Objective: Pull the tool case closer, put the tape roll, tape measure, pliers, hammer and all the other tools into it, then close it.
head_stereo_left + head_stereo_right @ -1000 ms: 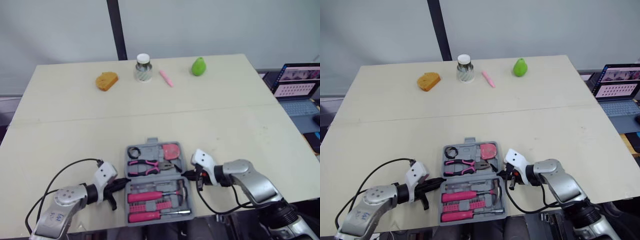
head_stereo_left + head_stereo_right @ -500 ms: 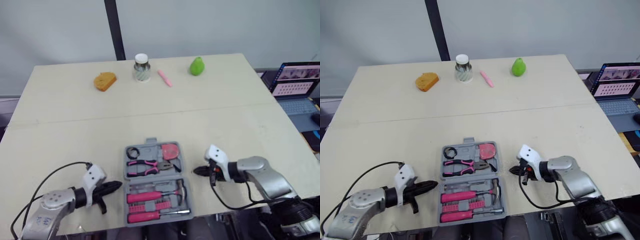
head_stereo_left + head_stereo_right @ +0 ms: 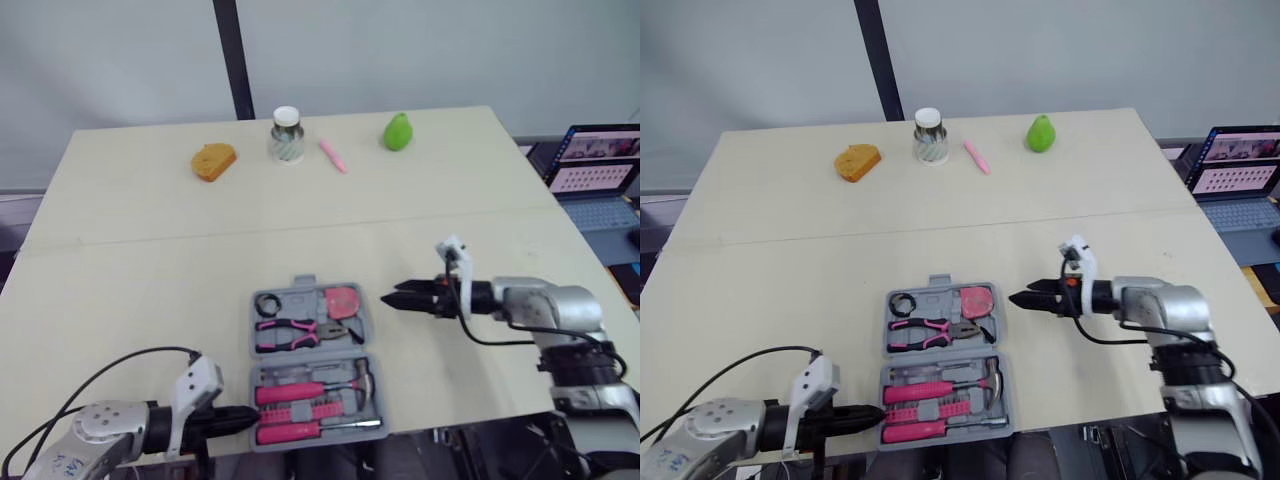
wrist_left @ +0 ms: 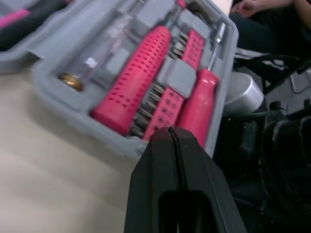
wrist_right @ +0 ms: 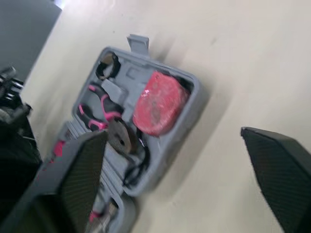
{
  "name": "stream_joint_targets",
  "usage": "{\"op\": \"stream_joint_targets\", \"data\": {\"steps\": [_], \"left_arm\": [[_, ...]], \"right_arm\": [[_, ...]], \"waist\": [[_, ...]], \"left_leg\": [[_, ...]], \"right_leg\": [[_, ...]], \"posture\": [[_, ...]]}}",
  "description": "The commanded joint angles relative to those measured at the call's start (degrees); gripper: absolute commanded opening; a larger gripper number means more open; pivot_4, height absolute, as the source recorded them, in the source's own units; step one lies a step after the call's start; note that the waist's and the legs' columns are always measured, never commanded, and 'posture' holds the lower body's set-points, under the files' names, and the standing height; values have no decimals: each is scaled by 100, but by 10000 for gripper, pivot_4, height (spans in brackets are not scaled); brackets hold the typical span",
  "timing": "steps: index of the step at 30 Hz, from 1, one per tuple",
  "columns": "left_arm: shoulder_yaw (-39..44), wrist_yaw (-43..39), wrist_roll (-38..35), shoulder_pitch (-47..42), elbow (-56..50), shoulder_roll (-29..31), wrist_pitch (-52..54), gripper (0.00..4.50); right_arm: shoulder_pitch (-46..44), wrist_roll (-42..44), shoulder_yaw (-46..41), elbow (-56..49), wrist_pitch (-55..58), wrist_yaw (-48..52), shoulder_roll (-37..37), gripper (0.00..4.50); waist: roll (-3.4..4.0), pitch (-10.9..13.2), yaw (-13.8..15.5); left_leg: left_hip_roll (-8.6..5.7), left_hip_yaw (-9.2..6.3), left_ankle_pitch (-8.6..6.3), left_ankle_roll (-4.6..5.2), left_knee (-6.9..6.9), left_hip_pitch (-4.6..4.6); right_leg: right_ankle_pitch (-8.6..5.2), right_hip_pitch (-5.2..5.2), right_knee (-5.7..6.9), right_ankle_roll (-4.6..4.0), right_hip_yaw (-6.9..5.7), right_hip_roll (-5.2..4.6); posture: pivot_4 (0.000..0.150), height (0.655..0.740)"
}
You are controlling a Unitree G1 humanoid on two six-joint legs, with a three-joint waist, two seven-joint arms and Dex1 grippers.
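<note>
Rightward from the open tool case [image 3: 312,362], the right gripper [image 3: 392,296] is being withdrawn, fingers spread; the left gripper [image 3: 252,415], fingers pressed together, is being brought to the case's near left corner. A nudge there is being judged liable to tip the case off the near edge of the table [image 3: 150,230]. A laptop [image 3: 595,170] is being shown far right.

Pale table [image 3: 150,250] before a grey wall [image 3: 450,50].
A seam crosses the beige top; a black post [image 3: 232,60] rises behind it, and an open laptop [image 3: 590,165] sits off its right side.
</note>
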Motion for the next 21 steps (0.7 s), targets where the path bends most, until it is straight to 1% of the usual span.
{"op": "stream_joint_targets", "data": {"steps": [1,4,9,15,21], "left_arm": [[-294,116,275,-5,46,-7,-164,0],[-570,221,565,32,252,-17,-311,0],[-666,288,656,74,409,-23,-497,0],[-659,326,635,113,540,-18,-649,0],[-589,329,643,230,689,12,-814,0]], "right_arm": [[-211,-71,137,331,70,-201,208,44644],[-445,-264,386,871,55,-352,504,44644],[-675,-252,555,1255,77,-143,769,44644],[-854,-56,470,1174,186,40,1025,44644],[-833,41,450,979,111,379,1009,44644]], "waist": [[1,0,1],[1,0,-14],[11,-5,-20],[22,-8,-22],[24,-8,-33]], "left_leg": [[0,1,0,0,0,-1],[-2,5,0,0,0,-2],[1,6,0,0,0,2],[4,6,0,-2,-2,2],[10,6,-2,-5,-3,2]], "right_leg": [[0,-1,-1,0,0,0],[0,-1,-1,0,1,-1],[0,-1,2,0,2,3],[-1,-2,3,-1,2,6],[-2,-3,1,-3,3,13]], "posture": [[1500,7400],[1500,7400],[1500,7400],[1500,7400],[1500,7400]]}}
